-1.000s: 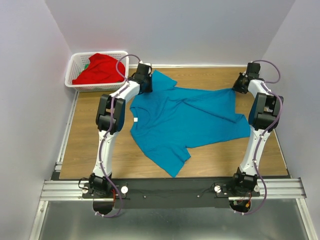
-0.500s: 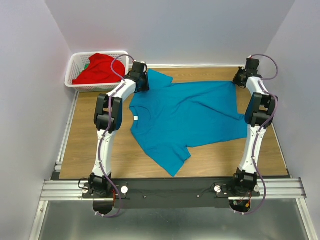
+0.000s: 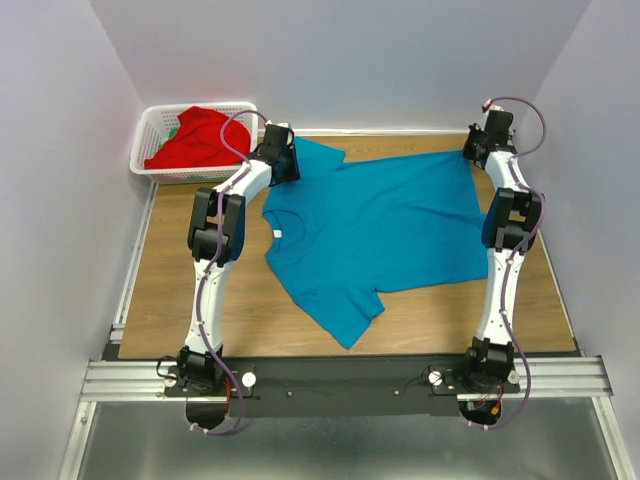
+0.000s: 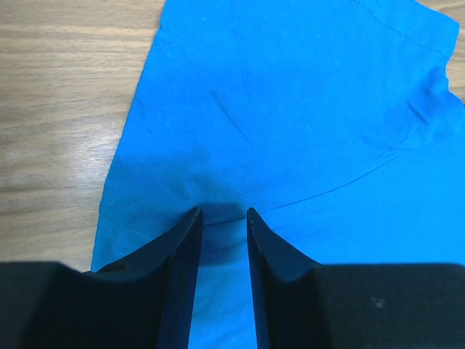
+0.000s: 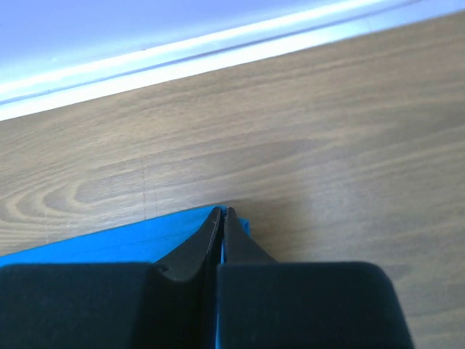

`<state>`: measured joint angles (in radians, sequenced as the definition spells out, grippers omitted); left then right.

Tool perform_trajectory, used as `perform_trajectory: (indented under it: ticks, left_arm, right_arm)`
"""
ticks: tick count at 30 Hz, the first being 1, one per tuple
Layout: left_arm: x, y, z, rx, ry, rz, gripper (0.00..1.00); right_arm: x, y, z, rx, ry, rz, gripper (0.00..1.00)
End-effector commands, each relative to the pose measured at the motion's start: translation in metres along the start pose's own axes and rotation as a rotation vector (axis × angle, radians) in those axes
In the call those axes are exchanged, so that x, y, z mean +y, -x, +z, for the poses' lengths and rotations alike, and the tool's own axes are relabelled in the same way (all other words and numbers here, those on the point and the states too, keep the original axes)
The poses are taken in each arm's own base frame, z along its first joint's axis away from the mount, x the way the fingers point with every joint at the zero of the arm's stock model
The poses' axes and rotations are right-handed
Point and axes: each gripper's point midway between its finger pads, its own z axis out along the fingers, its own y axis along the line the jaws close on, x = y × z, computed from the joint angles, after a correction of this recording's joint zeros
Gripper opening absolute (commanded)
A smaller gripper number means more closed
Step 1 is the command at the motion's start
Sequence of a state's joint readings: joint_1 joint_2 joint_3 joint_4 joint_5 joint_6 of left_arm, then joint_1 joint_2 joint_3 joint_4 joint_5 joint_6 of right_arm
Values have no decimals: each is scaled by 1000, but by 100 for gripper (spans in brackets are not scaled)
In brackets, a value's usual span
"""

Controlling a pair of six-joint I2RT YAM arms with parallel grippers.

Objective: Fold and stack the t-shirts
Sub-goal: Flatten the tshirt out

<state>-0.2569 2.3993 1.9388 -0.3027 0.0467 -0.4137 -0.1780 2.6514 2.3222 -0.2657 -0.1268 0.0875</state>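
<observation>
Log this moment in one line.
left gripper: part open on teal-blue cloth t-shirt; right gripper: shut on its corner; red cloth t-shirt: in white basket

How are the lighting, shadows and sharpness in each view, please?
Top external view: even, soft light, sharp, faint shadows beside the teal-blue cloth t-shirt. Left wrist view: crisp cloth, a soft shadow ahead of the left tool, pale glare on the wooden table. Right wrist view: slightly soft, a dim shadow ahead of the right tool.
</observation>
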Motion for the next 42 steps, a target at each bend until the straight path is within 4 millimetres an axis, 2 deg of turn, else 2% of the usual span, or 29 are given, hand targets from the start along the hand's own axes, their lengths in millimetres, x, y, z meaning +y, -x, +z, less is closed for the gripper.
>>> perform_trajectory:
  ticks: [1,10,16,18,19,20,21,22,23,24,25,26,27,28,29,30,31,32,33,34,35,36,37,38,39,40,41,42]
  left_arm:
    - [14,-31,6,88,29,-16,40]
    - [18,-26,4,71,39,-32,40]
    - [18,-22,2,53,38,-59,40]
    - [17,-17,-1,39,39,-62,42]
    - [16,-14,-2,32,40,-61,44]
    - [15,-12,-4,24,38,-61,50]
    - [11,-5,-9,11,27,-56,53]
    - [8,-1,-13,-1,20,-51,56]
    - [6,3,-16,-11,15,-48,62]
    - [2,5,-20,-21,9,-41,64]
    - [-5,14,-30,-44,-2,-36,66]
    - [-12,13,-34,-47,-13,-21,70]
    - [-19,24,-46,-79,-23,-16,72]
    - [-26,27,-53,-88,-31,-8,74]
    - [-35,23,-57,-87,-42,9,75]
    - [-42,27,-65,-103,-55,15,75]
    - [-50,37,-81,-136,-68,25,75]
    - [-57,32,-86,-132,-78,33,75]
    - [-60,34,-94,-142,-81,36,75]
    - [-67,45,-114,-176,-98,39,75]
    - [-72,48,-124,-190,-109,44,75]
    - [-73,54,-145,-226,-95,43,75]
    - [-76,56,-157,-243,-102,43,75]
    - [-78,59,-170,-262,-108,43,75]
    - [-71,48,-175,-252,-95,41,75]
    - [-75,62,-206,-318,-110,38,75]
    - [-75,62,-220,-342,-114,38,75]
    - [-70,60,-244,-381,-116,35,75]
  right_arm:
    - [-3,23,7,-90,-13,-93,8]
    - [-9,59,4,-210,-57,-155,10]
    - [-9,67,3,-239,-60,-154,16]
    - [-5,76,-5,-250,-52,-142,18]
    - [-2,66,-5,-226,-47,-122,23]
    - [0,68,-10,-226,-45,-118,25]
    - [7,83,-25,-247,-34,-91,31]
    - [12,83,-33,-239,-22,-57,34]
    - [19,64,-34,-194,-3,-38,36]
    - [25,56,-39,-171,8,-21,39]
    - [35,73,-62,-197,24,16,41]
    - [42,41,-64,-124,29,37,42]
    - [54,58,-88,-153,45,72,45]
    - [58,32,-83,-100,47,90,47]
    - [73,17,-104,-65,65,93,48]
    - [81,10,-114,-52,67,98,49]
    - [100,16,-140,-66,88,102,52]
    - [107,7,-151,-44,94,101,52]
    - [110,-25,-159,28,89,101,52]
    - [114,-32,-171,48,92,100,52]
    - [139,-52,-185,106,127,65,52]
    - [150,-51,-209,105,153,43,52]
    - [158,-79,-220,166,165,10,52]
    - [181,-106,-237,236,203,-43,52]
    - [192,-106,-257,229,228,-72,52]
    - [203,-119,-269,257,249,-101,50]
    - [223,-151,-289,326,294,-150,47]
    - [234,-158,-306,338,330,-168,45]
